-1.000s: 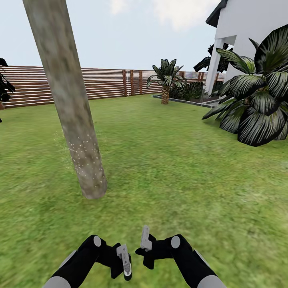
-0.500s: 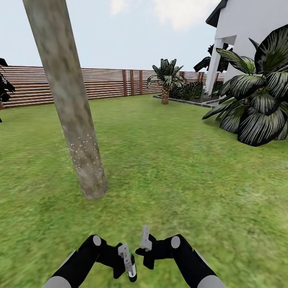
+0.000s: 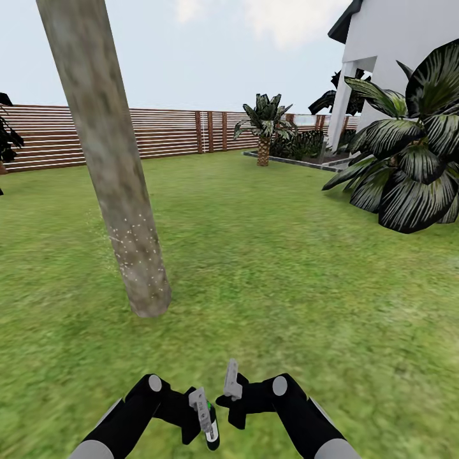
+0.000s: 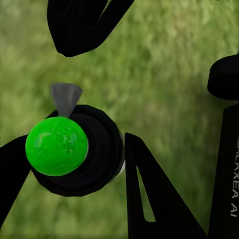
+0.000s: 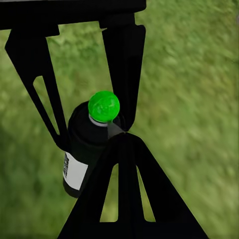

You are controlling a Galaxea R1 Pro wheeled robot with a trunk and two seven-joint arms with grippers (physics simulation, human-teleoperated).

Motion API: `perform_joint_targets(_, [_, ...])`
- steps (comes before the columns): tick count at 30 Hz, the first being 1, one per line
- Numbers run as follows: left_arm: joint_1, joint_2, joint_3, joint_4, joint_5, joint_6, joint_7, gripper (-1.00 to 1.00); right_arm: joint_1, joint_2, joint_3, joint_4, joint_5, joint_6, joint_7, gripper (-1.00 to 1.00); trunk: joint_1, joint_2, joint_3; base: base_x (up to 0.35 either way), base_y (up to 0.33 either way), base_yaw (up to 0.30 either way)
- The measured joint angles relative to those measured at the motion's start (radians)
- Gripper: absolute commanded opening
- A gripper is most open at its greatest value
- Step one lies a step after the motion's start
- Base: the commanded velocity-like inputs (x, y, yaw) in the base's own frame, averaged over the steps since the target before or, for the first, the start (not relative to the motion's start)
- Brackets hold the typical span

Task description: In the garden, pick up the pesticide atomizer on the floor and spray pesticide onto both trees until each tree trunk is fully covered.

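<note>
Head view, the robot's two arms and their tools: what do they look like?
Both arms are glossy black with a round grey joint cap and a grey segment nearer the body. The left tool and right tool carry pale grey plates. In the left wrist view, black casing bears grey lettering.

White lettering reading "GALAXEA AI" is running lengthwise along the black body of the left claw [image 4: 230,169], at about four o'clock in the left wrist view. A white label [image 5: 74,172] is sitting on the dark body of the pesticide atomizer [image 5: 92,144] in the right wrist view, at about seven o'clock, with a strip of dark marks along its edge, but that print is showing too small and blurred to be read.
</note>
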Motion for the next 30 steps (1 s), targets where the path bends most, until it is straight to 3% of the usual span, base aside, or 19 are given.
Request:
perform_joint_targets(7, [0.0, -0.001, 0.0, -0.001, 0.032, 0.0, 0.0, -1.0, 0.0, 0.0, 0.0, 0.0, 0.0, 0.0, 0.0, -1.0, 0.0, 0.0, 0.0, 0.0, 0.0, 0.0])
perform_joint_targets(22, [-0.002, -0.02, -0.001, -0.002, 0.035, 0.0, 0.0, -1.0, 0.0, 0.0, 0.0, 0.0, 0.0, 0.0, 0.0, -1.0, 0.0, 0.0, 0.0, 0.0, 0.0, 0.0])
perform_joint_targets(27, [-0.002, -0.01, 0.0, 0.01, 0.03, 0.0, 0.002, -1.0, 0.0, 0.0, 0.0, 0.0, 0.0, 0.0, 0.0, -1.0, 0.0, 0.0, 0.0, 0.0, 0.0, 0.0])
perform_joint_targets(30, [0.0, 0.012, 0.001, 0.015, 0.019, 0.0, 0.004, -1.0, 0.0, 0.0, 0.0, 0.0, 0.0, 0.0, 0.0, -1.0, 0.0, 0.0, 0.0, 0.0, 0.0, 0.0])
